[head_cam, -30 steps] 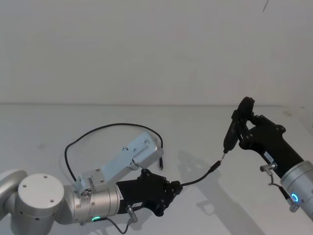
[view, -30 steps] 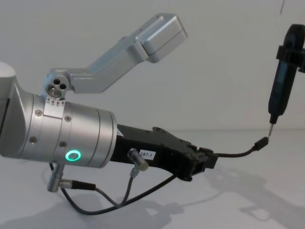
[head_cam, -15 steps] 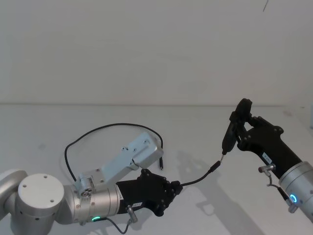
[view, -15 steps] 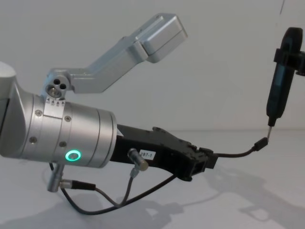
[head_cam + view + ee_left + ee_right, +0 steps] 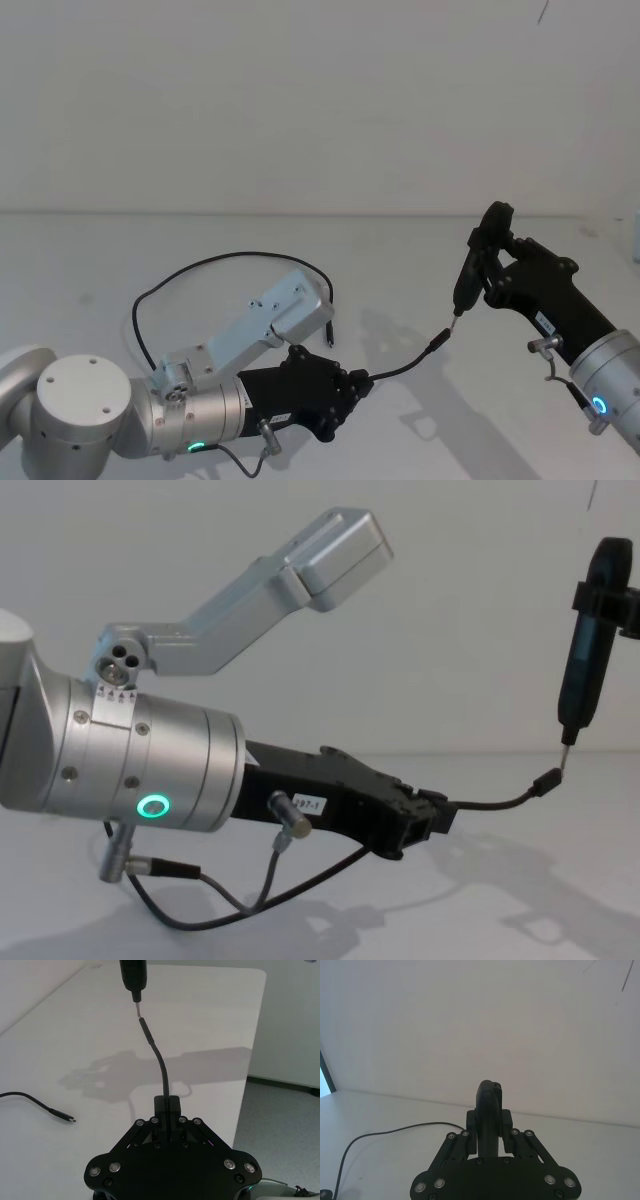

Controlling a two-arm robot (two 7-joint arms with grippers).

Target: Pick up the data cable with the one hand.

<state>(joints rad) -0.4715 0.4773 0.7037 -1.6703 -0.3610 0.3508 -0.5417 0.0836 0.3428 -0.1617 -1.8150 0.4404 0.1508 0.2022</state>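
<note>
Head view, left to right: my left arm's silver cylinder (image 5: 190, 420) with its green ring light sits near the desk's (image 5: 90, 250) front edge, and the left gripper (image 5: 362, 383) reaches out low toward the middle of the desk. Its jaws are clamped on the data cable (image 5: 200, 265) close to one end. From the jaws a short stretch of cord rises to the right and ends in a small dark plug (image 5: 438, 341). The rest of the cable runs back behind my arm in a wide loose loop over the left half of the desk, with its other plug (image 5: 329, 338) lying flat just beyond the gripper.

Left wrist view confirms the grip: the cord (image 5: 159, 1062) stands straight out from between the closed fingers (image 5: 172, 1105), and the far plug (image 5: 64, 1117) lies well apart on bare white surface. The desk's edge (image 5: 252, 1040) drops off not far to one side of the gripper.

On the right, the right gripper (image 5: 492, 262) hangs above the desk, clenched on a slim dark tool (image 5: 470, 275) held nearly upright. Its pale tip (image 5: 457, 313) points down and sits just above the raised plug; in the chest view tip (image 5: 566, 748) and plug (image 5: 546, 779) look almost touching, and I cannot tell if they meet. Open desk stretches behind both grippers to the back edge.
</note>
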